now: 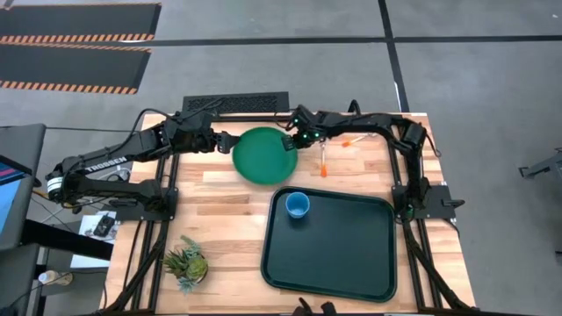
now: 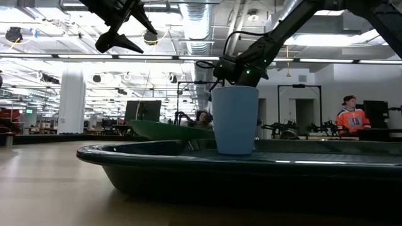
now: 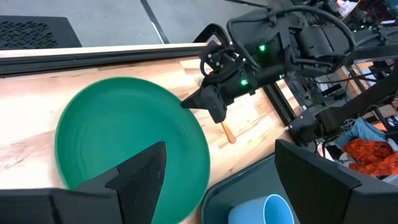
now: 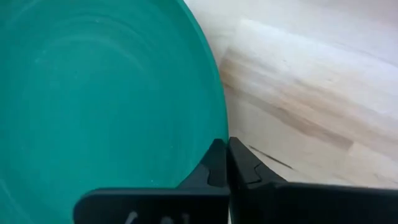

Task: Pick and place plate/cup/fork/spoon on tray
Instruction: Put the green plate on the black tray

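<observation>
Two arms lean in over the far half of the table [image 1: 228,189]. Nearest the front right sits the tray [image 1: 351,254], its long side running left to right, with the cup [image 1: 298,205] standing upright in its far left corner. Just behind the tray's far left corner is the plate [image 1: 259,158], its near rim just off the tray's edge. The right gripper [image 1: 291,140] is pinched shut on the plate's right rim. The left gripper [image 1: 230,142] hangs at the plate's left edge with its fingers spread apart, holding nothing. Right of the plate lie two orange-handled utensils [image 1: 323,161], the nearer one's length running front to back; whether that one is the fork or the spoon I cannot tell.
</observation>
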Motion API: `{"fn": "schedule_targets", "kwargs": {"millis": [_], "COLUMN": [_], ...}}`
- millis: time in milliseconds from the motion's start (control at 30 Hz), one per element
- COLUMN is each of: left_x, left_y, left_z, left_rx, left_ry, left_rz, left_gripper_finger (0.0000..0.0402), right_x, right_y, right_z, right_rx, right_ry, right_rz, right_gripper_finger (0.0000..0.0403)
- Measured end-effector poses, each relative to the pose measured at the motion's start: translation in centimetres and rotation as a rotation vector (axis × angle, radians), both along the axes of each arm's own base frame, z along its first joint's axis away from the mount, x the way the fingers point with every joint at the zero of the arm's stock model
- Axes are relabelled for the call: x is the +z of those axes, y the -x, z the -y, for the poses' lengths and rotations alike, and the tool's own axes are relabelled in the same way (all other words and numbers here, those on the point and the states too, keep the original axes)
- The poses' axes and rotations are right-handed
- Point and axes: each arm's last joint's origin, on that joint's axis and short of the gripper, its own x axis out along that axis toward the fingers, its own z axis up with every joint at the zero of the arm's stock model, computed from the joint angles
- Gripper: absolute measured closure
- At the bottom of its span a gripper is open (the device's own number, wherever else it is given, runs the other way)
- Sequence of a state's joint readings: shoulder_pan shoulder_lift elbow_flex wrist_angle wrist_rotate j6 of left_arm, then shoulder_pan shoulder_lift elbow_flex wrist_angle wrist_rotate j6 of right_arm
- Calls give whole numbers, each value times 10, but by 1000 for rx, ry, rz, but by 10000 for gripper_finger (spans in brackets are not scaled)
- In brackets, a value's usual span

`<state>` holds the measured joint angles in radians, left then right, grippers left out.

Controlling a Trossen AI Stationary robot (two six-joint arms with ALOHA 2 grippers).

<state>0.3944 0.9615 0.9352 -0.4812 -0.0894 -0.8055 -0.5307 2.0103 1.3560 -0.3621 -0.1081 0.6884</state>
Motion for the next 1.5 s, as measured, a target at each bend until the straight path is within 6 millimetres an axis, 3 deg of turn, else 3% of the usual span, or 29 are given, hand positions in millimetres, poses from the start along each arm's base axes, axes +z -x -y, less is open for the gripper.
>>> {"fn": "schedule_targets", "kwargs": {"millis": [200,400,600,800,1067,1300,1400,1500], "left_x": [0,2,3,4,4,4,4,4], "left_y": [0,1,3,4,4,4,4,5], "left_z": [0,0,1,1,1,1,1,1], "left_rx": [0,2,2,14,15,20,21,28], "left_ry": [0,-6,-8,-15,-16,-19,-19,-20], "left_rz": [1,11,17,16,17,16,16,16], "left_gripper_finger": [117,117,117,117,117,117,117,117], "right_x": [44,91,147,194,237,249,246,242], "right_y": [9,50,92,146,208,270,289,293], "right_z": [14,30,20,-14,-99,-168,-185,-193], "right_rx": [1,-64,-78,-94,-63,-154,-164,-177], "right_ry": [58,110,176,202,136,43,-44,-80], "right_rz": [97,112,153,114,122,139,104,51], "right_gripper_finger": [402,402,402,403,402,402,402,398]}}
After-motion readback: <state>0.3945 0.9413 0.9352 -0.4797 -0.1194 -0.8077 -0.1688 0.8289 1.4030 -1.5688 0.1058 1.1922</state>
